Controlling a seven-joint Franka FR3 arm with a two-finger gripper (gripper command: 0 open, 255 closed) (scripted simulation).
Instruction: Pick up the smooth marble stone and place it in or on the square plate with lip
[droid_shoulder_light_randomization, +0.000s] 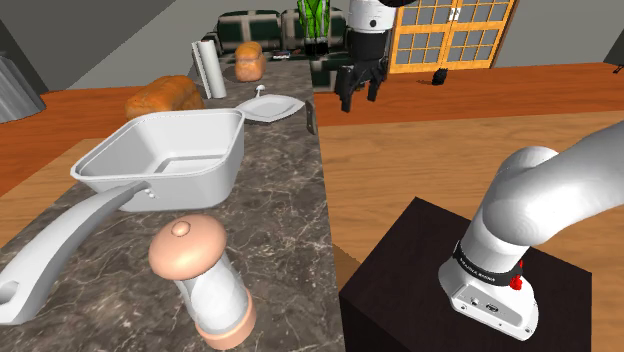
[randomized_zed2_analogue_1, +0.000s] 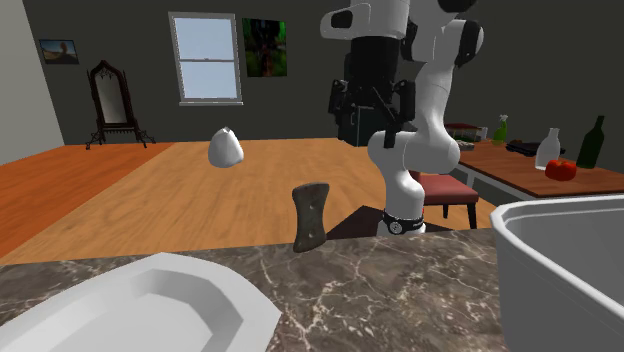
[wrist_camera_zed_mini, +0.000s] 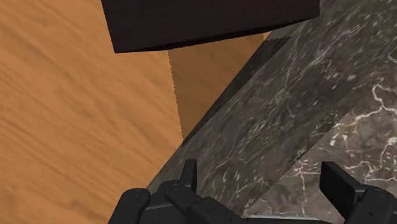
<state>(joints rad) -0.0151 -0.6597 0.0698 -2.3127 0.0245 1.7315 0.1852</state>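
Gripper (droid_shoulder_light_randomization: 359, 100) is hanging open, fingers apart, just off the worktop (droid_shoulder_light_randomization: 280, 200) edge. Grey-brown stone (droid_shoulder_light_randomization: 310, 117) is standing upright on that edge, at the gripper's 8 o'clock in the shoulder view, just beside the square plate (droid_shoulder_light_randomization: 270, 107). Next move is probably calling for a descent across to it.

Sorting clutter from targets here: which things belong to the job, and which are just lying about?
Job: brown-grey stone, white lipped plate, open gripper.
Lying about: handled white pan, bread loaf, paper roll, pink-topped grinder.
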